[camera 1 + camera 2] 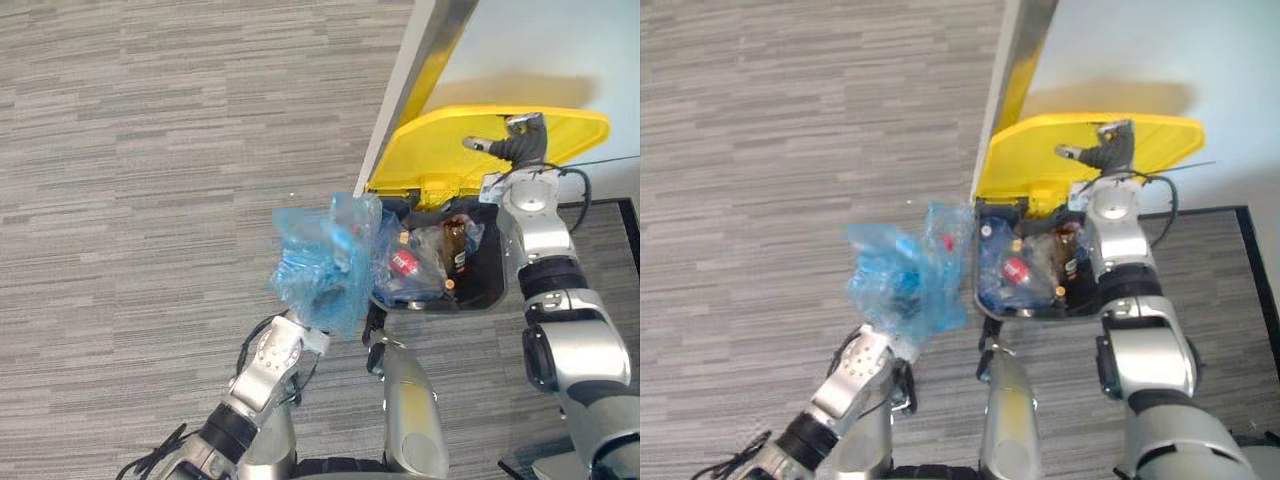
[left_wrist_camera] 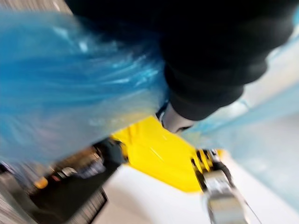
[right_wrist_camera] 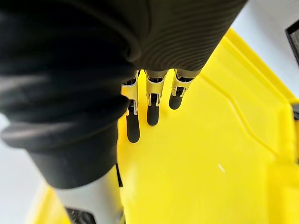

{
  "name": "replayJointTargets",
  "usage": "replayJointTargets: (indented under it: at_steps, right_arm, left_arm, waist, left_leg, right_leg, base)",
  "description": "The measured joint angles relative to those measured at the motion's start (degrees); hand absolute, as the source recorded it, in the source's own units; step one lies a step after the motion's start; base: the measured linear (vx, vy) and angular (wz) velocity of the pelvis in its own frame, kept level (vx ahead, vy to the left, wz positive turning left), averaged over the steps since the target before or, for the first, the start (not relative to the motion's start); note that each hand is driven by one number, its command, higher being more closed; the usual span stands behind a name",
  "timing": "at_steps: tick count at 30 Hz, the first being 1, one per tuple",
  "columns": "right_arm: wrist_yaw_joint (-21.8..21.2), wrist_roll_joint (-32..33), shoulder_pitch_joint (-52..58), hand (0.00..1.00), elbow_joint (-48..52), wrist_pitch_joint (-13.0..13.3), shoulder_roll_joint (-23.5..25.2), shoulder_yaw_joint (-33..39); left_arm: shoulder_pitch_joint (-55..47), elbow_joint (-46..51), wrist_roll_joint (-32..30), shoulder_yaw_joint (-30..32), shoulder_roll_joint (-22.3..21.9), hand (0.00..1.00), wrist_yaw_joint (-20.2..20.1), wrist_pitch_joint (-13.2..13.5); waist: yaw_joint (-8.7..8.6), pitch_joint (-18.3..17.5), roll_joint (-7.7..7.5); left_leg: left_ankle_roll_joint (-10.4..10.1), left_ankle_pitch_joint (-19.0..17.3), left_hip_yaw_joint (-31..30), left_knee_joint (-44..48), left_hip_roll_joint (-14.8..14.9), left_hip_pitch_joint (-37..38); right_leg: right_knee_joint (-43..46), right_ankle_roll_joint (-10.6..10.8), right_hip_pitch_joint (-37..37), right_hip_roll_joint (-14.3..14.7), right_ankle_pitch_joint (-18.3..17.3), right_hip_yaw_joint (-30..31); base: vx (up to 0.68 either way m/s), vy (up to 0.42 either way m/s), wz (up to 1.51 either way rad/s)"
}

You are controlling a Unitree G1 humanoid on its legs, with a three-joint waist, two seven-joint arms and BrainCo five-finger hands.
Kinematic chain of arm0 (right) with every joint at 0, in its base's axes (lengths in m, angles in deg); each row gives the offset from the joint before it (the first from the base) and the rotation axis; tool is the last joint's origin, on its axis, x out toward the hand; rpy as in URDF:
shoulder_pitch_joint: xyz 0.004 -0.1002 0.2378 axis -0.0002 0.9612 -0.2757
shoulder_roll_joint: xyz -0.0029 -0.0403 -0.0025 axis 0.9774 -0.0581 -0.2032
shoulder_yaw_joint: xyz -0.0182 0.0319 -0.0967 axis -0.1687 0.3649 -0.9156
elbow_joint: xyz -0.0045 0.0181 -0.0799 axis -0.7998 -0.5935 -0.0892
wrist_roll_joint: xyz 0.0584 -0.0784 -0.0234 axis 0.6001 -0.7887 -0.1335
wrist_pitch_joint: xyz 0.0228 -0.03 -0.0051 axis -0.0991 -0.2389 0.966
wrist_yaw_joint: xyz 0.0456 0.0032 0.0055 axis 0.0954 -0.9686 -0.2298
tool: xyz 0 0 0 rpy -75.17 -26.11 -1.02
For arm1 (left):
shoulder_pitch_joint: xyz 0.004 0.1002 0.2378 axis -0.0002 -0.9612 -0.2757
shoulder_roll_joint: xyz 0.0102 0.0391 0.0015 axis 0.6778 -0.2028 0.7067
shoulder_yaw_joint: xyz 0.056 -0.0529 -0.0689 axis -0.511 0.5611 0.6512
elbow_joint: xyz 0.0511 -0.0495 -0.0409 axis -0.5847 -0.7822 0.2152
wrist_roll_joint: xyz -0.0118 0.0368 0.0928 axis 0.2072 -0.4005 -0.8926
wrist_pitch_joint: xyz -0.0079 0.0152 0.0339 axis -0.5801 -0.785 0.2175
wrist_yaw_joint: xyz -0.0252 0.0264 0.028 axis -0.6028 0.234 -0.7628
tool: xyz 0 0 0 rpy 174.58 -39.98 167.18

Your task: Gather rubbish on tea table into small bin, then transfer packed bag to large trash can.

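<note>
A large dark trash can [image 1: 497, 285] stands open by the wall, with bottles and a red can [image 1: 404, 263] inside. Its yellow lid [image 1: 440, 150] is tipped back. My right hand [image 1: 520, 138] rests straight fingers [image 3: 152, 109] flat against the lid's underside, so it is open. A crumpled blue rubbish bag [image 1: 320, 265] hangs in the air just left of the can's rim. The plastic bunches around my left hand [image 2: 180, 119], which grips the bag from below. The bag hides most of that hand.
A white wall with a metal edge strip [image 1: 425, 50] rises behind the can. Grey striped carpet [image 1: 150, 200] spreads to the left. It also runs on at the right, up to a dark skirting strip.
</note>
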Motion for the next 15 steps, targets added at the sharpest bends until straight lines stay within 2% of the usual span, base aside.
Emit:
replayJointTargets:
  at_steps: [2, 5, 10, 13, 15]
  right_arm:
    - [-0.03, 0.02, -1.10, 0.00, -0.24, 0.03, -0.49, -0.51]
    - [-0.52, 0.15, -2.75, 0.00, -1.29, 0.09, -0.62, -1.13]
    - [-1.77, 1.25, -4.34, 0.00, -1.27, 0.20, -1.96, -3.47]
    - [-2.36, 1.28, -5.13, 0.00, -1.22, 0.29, -2.89, -4.60]
    - [-2.39, 1.31, -5.23, 0.00, -1.09, 0.68, -3.03, -4.60]
  left_arm:
    - [1.47, 1.21, -0.04, -1.33, -0.37, 1.00, 0.02, 0.03]
    - [5.17, 3.75, -0.16, -4.24, -0.85, 1.00, 0.06, 1.40]
    - [9.08, 4.17, -1.72, -5.90, -1.76, 1.00, 0.62, 1.56]
    - [10.97, 3.42, -2.50, -5.89, -2.30, 1.00, 1.78, 1.55]
    - [14.51, -1.14, -3.55, -5.90, -2.96, 1.00, 2.30, 1.51]
  waist:
    - [-0.34, 0.00, -0.01]
    - [-0.70, 0.02, -0.04]
    - [-1.02, 0.09, -0.16]
    - [-1.20, 0.13, -0.24]
    - [-1.26, 0.16, -0.29]
  left_leg:
    - [0.03, -0.04, 0.22, -0.02, 0.04, 0.00]
    - [0.25, -0.30, 0.63, -0.33, 0.47, -0.02]
    - [-0.47, -0.14, 1.19, -1.02, 1.10, -0.04]
    - [-0.67, -0.03, 1.61, -1.30, 1.34, -0.05]
    - [-0.77, 0.01, 1.63, -1.33, 1.60, -0.30]
  right_leg:
    - [-0.43, -0.01, -0.03, 0.16, 0.35, 0.19]
    - [-1.56, -0.32, -0.05, 0.70, 1.00, 0.31]
    - [-1.97, -0.53, -0.68, 1.63, 1.14, 0.66]
    - [-1.98, -0.53, -1.20, 2.08, 1.14, 1.15]
    - [-1.97, -0.53, -1.53, 2.31, 1.13, 1.18]
  base:
    - [-0.03, -0.001, -0.11]
    - [-0.02, -0.012, -0.11]
    - [0.00, -0.036, -0.10]
    - [0.02, -0.036, -0.10]
    - [0.01, -0.040, -0.04]
